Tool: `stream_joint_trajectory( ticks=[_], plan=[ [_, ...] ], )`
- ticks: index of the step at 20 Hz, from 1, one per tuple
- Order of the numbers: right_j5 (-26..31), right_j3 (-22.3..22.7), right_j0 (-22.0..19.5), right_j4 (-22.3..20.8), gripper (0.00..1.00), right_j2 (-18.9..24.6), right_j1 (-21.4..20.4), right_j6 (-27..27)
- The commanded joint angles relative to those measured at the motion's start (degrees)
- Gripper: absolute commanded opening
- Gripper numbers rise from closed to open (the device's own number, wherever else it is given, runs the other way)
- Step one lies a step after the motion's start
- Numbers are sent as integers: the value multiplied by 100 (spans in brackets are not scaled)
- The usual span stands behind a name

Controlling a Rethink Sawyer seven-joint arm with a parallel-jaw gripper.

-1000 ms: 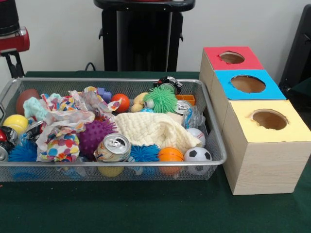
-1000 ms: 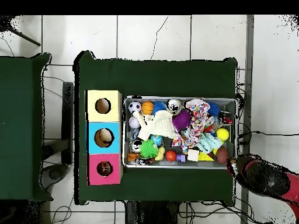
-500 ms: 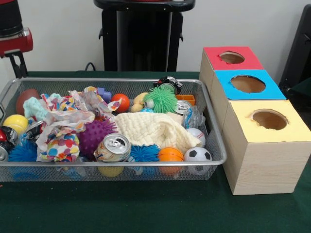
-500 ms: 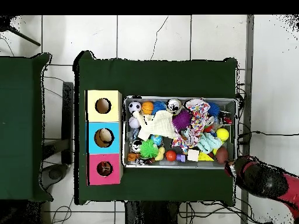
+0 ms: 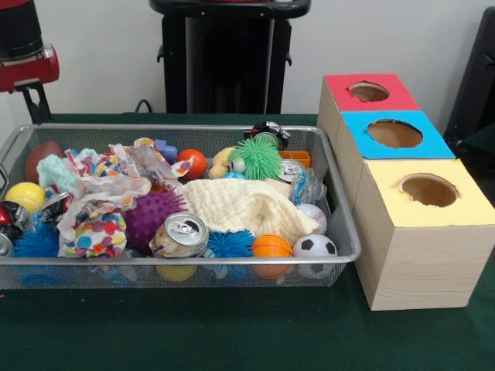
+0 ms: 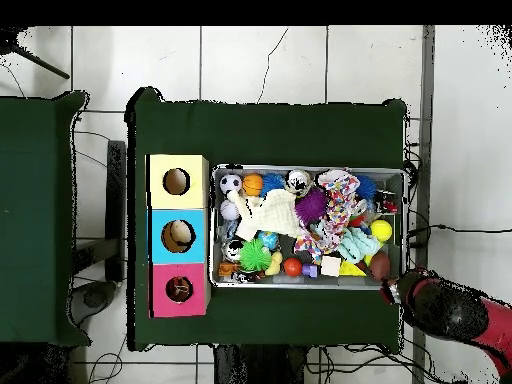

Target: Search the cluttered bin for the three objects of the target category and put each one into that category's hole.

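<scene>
Green cloth covers the table; my gripper (image 5: 35, 104) hangs outside the wire bin's (image 5: 186, 128) corner, its jaws closed. I judge the soccer ball (image 5: 315, 247), at the bin's edge nearest the yellow box (image 5: 421, 224), light and slippery, best pinched across its middle.

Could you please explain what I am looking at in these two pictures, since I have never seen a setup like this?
This is a robot arm, red and black, working at a green table. One picture is taken from across the table; the other looks straight down from above, where the arm sits by a corner of the bin. A wire mesh bin holds a jumble of toys: a soccer ball, a drink can, a purple spiky ball, a cream cloth and more. Beside it stand three boxes with round holes, topped red, blue and yellow. The jaws are closed, and I cannot see anything held.
</scene>
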Motion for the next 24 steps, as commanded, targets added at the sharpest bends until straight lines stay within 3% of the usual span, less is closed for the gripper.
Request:
stream_joint_trajectory(
  ticks=[1, 4, 5, 18, 24],
  plan=[
    [-349, 38, 118, -267, 0, -200, 418, 352],
    [-398, 85, 40, -291, 0, -98, 390, 196],
    [-404, 94, 20, -293, 100, -61, 385, 142],
    [-321, 74, 276, -359, 100, -155, 131, 194],
    [-490, -295, 278, -547, 100, -228, 682, 83]
  ],
)
